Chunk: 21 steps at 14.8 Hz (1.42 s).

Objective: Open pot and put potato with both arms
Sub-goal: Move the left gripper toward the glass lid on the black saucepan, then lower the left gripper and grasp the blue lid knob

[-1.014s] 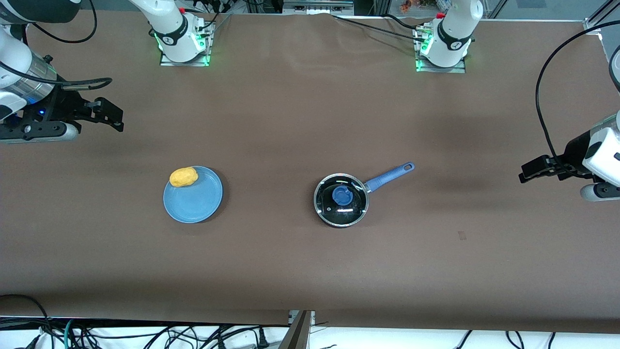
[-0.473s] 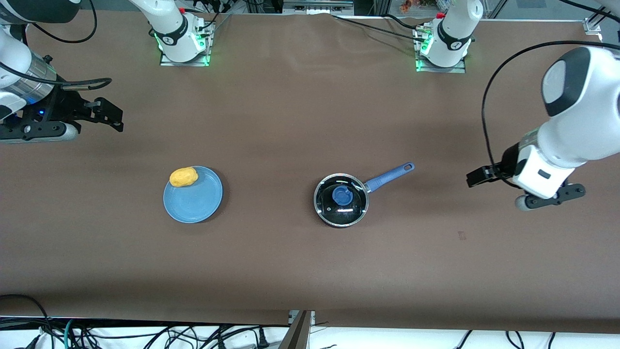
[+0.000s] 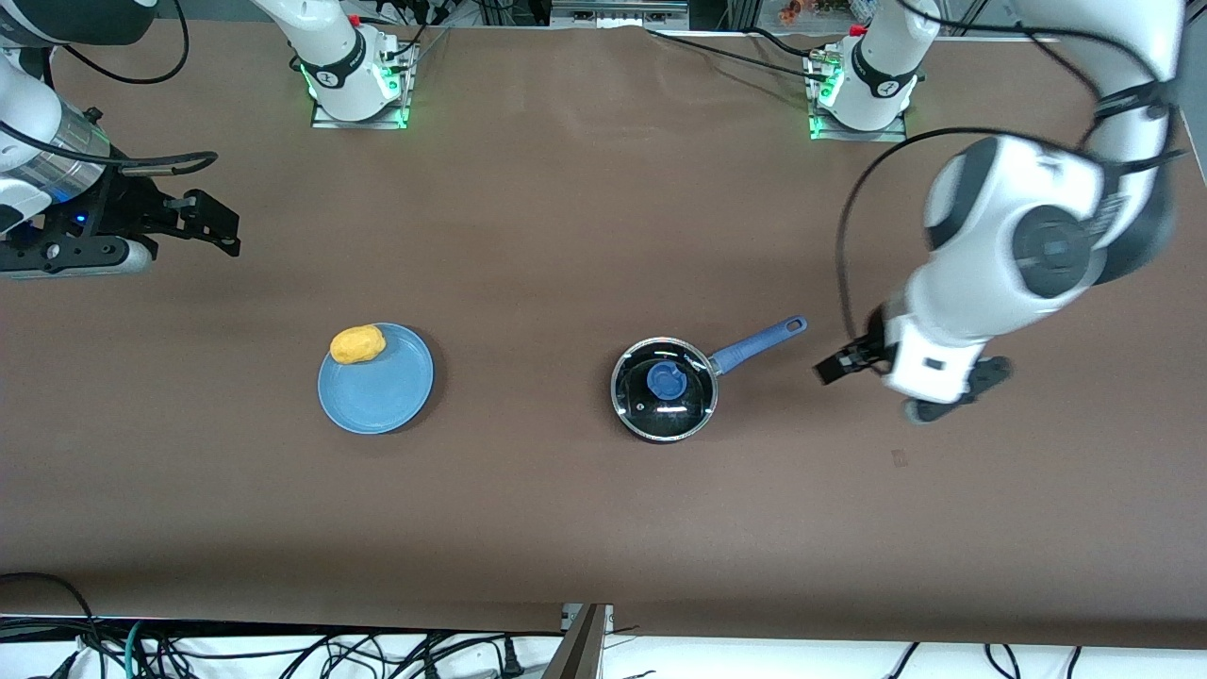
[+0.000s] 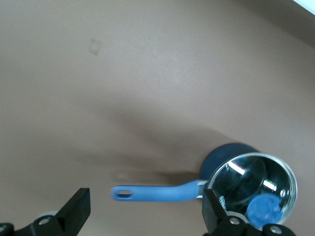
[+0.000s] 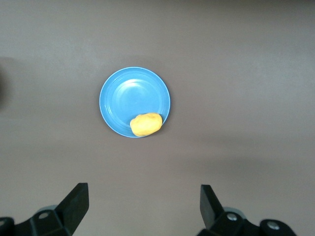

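The black pot [image 3: 665, 389] stands mid-table with a glass lid and blue knob [image 3: 667, 379] on it. Its blue handle [image 3: 759, 341] points toward the left arm's end. The yellow potato [image 3: 357, 344] lies on the rim of a light-blue plate [image 3: 382, 401]. My left gripper [image 3: 834, 366] is open and empty, over the table just off the handle's loop end. In the left wrist view the handle [image 4: 157, 192] lies between the open fingers of the gripper [image 4: 146, 210]. My right gripper [image 3: 212, 226] is open and waits at the right arm's end. Its wrist view shows the potato [image 5: 146, 124], the plate [image 5: 128, 98] and the gripper [image 5: 142, 204].
The brown table cover [image 3: 566, 509] carries only the plate and the pot. The arm bases [image 3: 358, 85] stand along the edge farthest from the front camera. Cables [image 3: 283, 651] hang below the edge nearest the camera.
My left arm has swung in from the table's end toward the pot, its gripper now close to the handle's loop. The right arm, pot and potato have not moved.
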Each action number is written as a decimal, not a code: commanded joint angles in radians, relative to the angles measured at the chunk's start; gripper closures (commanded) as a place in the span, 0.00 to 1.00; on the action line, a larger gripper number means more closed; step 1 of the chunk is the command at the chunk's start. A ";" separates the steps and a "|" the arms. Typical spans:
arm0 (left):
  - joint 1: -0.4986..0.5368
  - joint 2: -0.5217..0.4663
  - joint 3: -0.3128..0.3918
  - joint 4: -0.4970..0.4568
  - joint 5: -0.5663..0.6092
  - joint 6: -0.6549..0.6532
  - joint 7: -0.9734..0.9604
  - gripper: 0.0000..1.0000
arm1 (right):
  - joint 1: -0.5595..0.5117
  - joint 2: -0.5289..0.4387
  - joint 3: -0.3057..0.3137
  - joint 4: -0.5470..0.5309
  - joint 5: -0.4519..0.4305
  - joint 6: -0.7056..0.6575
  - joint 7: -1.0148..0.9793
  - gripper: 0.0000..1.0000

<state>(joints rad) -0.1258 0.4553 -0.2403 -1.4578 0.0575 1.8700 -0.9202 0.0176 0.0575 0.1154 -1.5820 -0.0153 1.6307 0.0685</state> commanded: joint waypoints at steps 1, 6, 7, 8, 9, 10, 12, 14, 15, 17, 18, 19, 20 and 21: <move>-0.107 0.107 0.013 0.054 0.083 0.084 -0.231 0.00 | -0.010 0.004 0.012 0.016 -0.011 -0.012 -0.003 0.00; -0.164 0.239 0.013 0.175 0.097 0.124 -0.445 0.00 | -0.013 0.005 -0.003 0.010 -0.011 -0.014 -0.006 0.00; -0.173 0.264 0.015 0.198 0.096 0.141 -0.475 0.00 | -0.013 0.007 -0.003 0.010 -0.011 -0.014 -0.007 0.00; -0.179 0.281 0.015 0.212 0.096 0.171 -0.526 0.00 | -0.013 0.007 -0.005 0.010 -0.011 -0.014 -0.007 0.00; -0.190 0.292 0.016 0.214 0.097 0.210 -0.582 0.00 | -0.013 0.007 -0.005 0.010 -0.011 -0.014 -0.009 0.00; -0.201 0.295 0.018 0.214 0.105 0.233 -0.620 0.00 | -0.011 0.007 -0.005 0.010 -0.012 -0.015 -0.009 0.00; -0.228 0.309 0.024 0.215 0.105 0.236 -0.641 0.00 | -0.011 0.007 -0.005 0.010 -0.012 -0.014 -0.009 0.00; -0.268 0.319 0.042 0.218 0.105 0.236 -0.696 0.00 | -0.011 0.007 -0.005 0.010 -0.011 -0.014 -0.006 0.01; -0.294 0.322 0.059 0.218 0.104 0.236 -0.719 0.00 | -0.010 0.007 -0.005 0.010 -0.011 -0.014 -0.006 0.00; -0.330 0.327 0.073 0.217 0.104 0.236 -0.742 0.00 | -0.008 0.007 -0.002 0.013 -0.011 -0.014 -0.006 0.00; -0.333 0.329 0.073 0.215 0.104 0.236 -0.746 0.00 | -0.007 0.007 -0.002 0.013 -0.011 -0.014 -0.006 0.00; -0.344 0.333 0.073 0.214 0.104 0.235 -0.746 0.00 | -0.007 0.007 -0.002 0.013 -0.009 -0.014 -0.006 0.00; -0.345 0.341 0.073 0.215 0.104 0.235 -0.746 0.00 | -0.007 0.007 -0.002 0.013 -0.009 -0.014 -0.006 0.00; -0.345 0.350 0.073 0.215 0.104 0.235 -0.746 0.00 | -0.007 0.007 -0.002 0.013 -0.008 -0.014 -0.006 0.01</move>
<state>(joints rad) -0.4574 0.7714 -0.1818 -1.2787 0.1384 2.1091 -1.6453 0.0141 0.0613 0.1066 -1.5825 -0.0153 1.6279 0.0685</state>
